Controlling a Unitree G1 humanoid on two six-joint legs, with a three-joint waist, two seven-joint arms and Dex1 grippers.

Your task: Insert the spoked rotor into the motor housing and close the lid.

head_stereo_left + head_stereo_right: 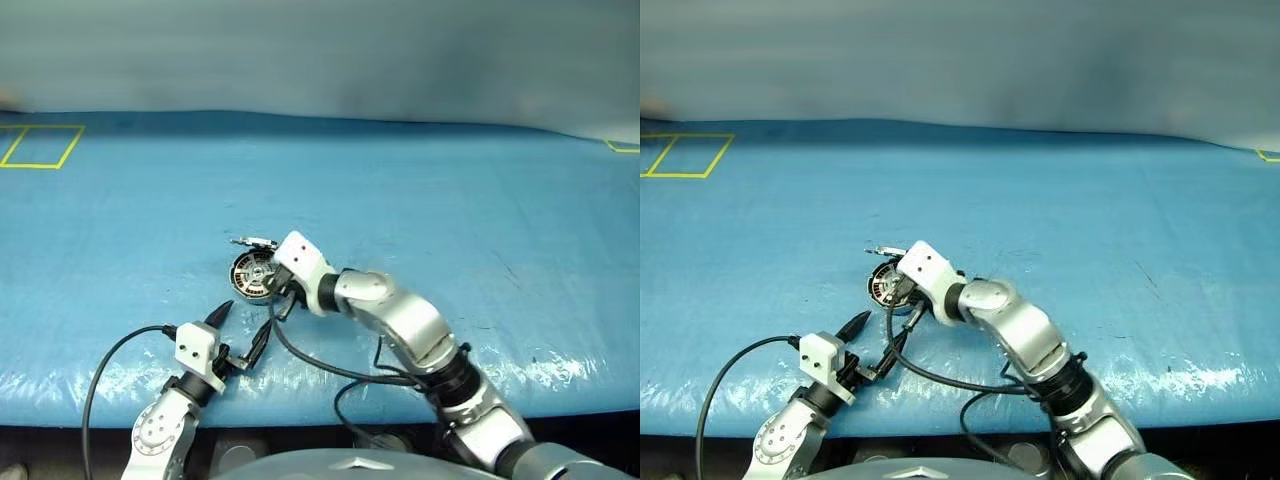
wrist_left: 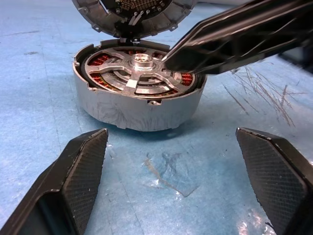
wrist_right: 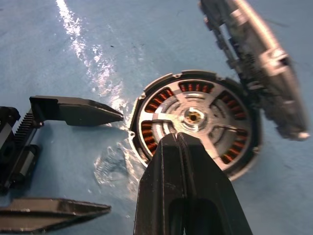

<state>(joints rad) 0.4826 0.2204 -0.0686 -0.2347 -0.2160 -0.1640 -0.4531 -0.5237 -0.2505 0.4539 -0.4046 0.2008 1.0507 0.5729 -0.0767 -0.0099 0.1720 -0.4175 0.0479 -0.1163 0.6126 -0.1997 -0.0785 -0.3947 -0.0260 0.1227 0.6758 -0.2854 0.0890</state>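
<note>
Near the lens, left gripper point(image 2: 171, 181) spread wide and empty, just short of the housing point(image 2: 139, 110), table point(image 1: 450, 200) bare between its fingers. Right gripper point(image 3: 180, 147) pinched together, holding nothing, tips resting over the rotor point(image 3: 195, 120), apparently already seated in the housing, copper showing between the spokes. Beyond those tips, lid point(image 3: 259, 58) standing tilted at the far rim, not yet down. Likely risks: a closed-finger push skidding off the hub, shoving the unbraced housing along the slick cover, or tipping the lid away instead of over.
</note>
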